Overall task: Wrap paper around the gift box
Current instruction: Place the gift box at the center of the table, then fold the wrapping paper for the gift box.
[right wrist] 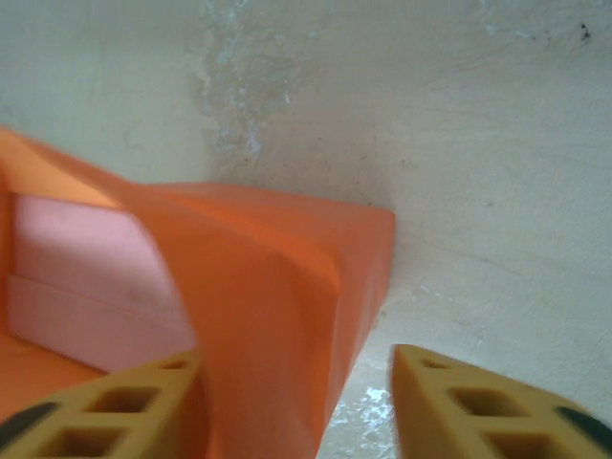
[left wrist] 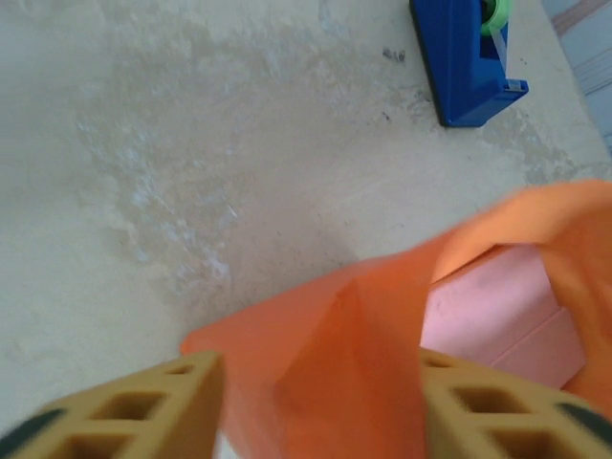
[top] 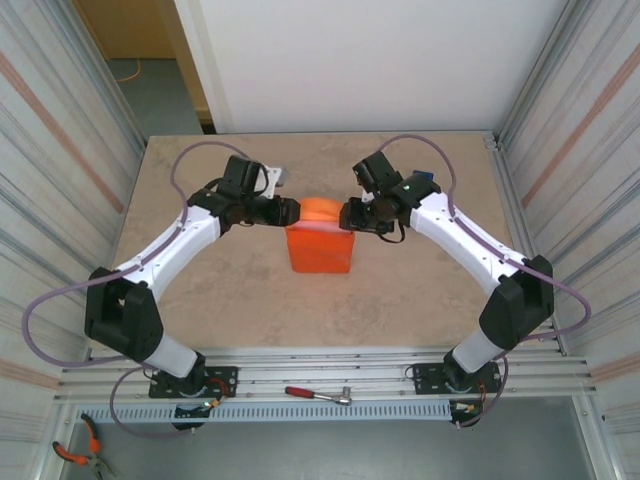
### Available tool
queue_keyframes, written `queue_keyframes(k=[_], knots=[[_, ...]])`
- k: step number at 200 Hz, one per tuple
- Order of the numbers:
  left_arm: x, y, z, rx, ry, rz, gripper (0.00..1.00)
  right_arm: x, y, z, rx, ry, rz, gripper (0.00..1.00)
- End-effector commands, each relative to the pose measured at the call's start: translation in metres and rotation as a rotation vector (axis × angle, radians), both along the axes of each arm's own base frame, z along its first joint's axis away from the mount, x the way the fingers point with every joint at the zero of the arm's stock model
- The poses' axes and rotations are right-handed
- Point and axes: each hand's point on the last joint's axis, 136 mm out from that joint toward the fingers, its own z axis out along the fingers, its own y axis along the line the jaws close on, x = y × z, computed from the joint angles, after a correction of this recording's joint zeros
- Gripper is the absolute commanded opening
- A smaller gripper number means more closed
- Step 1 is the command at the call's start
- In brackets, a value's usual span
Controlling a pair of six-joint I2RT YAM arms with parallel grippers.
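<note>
Orange paper hides most of the pink gift box.

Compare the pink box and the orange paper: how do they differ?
The box is pink and flat-faced; the paper is orange, thin and creased. The paper is larger and stands folded up around the box, which lies low inside it. Both rest on the table.

Even, soft light over the table, only faint shadows. Both wrist views blur up close, the paper hazy
</note>
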Motion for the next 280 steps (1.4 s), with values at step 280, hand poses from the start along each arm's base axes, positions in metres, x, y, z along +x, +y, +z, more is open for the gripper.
queue_keyframes(k=[280], knots=[[-0.038,-0.018,0.009,-0.027,-0.588,0.083,0.99,-0.057,-0.034,-0.021,0.241,-0.324,-0.008,0.99]])
